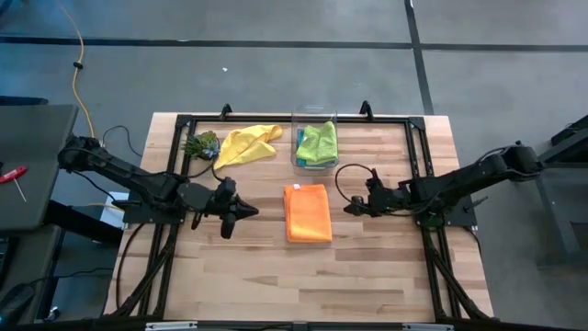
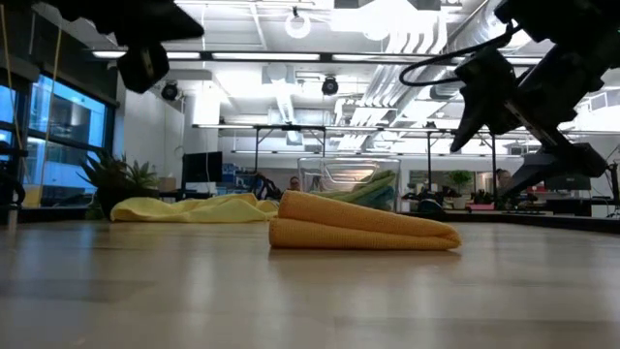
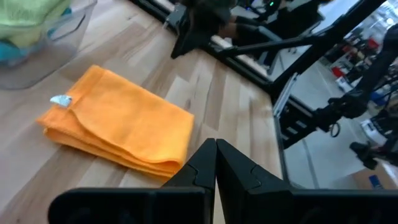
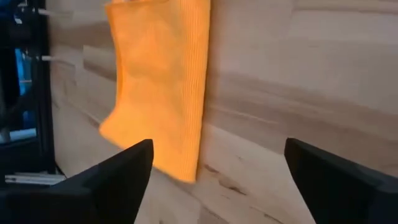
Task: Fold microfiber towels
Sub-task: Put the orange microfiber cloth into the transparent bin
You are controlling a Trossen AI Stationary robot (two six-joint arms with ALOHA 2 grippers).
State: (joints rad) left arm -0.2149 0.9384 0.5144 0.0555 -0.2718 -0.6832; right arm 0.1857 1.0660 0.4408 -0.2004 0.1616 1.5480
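An orange towel (image 1: 308, 212) lies folded flat on the table's middle; it also shows in the low view (image 2: 358, 225), the left wrist view (image 3: 121, 124) and the right wrist view (image 4: 161, 87). A yellow towel (image 1: 246, 143) lies crumpled at the far left. A lime green towel (image 1: 318, 142) lies on a teal one in the clear box (image 1: 313, 118). My left gripper (image 1: 250, 211) is shut and empty, left of the orange towel. My right gripper (image 1: 349, 208) is open and empty, right of it. The grey towel is not in view.
A small green leafy clump (image 1: 201, 144) lies at the far left beside the yellow towel. A black frame (image 1: 276, 119) runs along the table's far edge and sides. Bare wood lies between the orange towel and the near edge.
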